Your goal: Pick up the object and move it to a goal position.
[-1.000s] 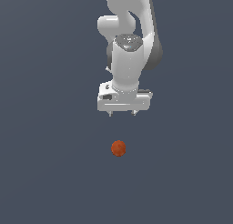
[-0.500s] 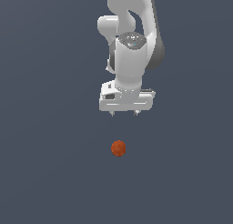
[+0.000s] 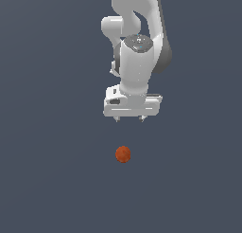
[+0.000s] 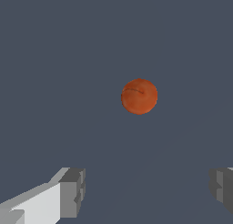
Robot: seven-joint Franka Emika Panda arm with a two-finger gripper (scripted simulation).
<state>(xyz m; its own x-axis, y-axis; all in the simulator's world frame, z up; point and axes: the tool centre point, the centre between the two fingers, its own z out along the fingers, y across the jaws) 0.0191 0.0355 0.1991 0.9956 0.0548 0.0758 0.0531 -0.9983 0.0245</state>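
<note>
Ball: the small orange-red ball [image 3: 123, 154] lies on the flat dark grey surface [image 3: 47, 180], below the fingertips and slightly toward the exterior view's left of the midpoint between them. It is apart from both fingers, touched by nothing. In the wrist view the ball [image 4: 139, 96] shows a faint dark crease across its mottled skin.

Gripper: the white Panda gripper [image 3: 129, 119] hangs higher than the ball, pointing straight down, with only short tips showing under the wide hand body.

Fingers: spread wide. In the wrist view one grey finger pad [image 4: 73, 192] and the other [image 4: 222, 185] stand far apart, with bare surface between them. The gap is much wider than the ball. They hold nothing and touch nothing.

Ball relative to fingers: ahead of the pads and between their two lines, nearer the middle than either pad, not yet in the gap itself.

Progress: early, by my reading. The gripper is not yet over the ball, and there is no contact or grasp yet.

Left to do: likely a move ahead and a descent until the pads flank the ball, a closing, a lift, then the carry. No goal marker is visible in either view.
</note>
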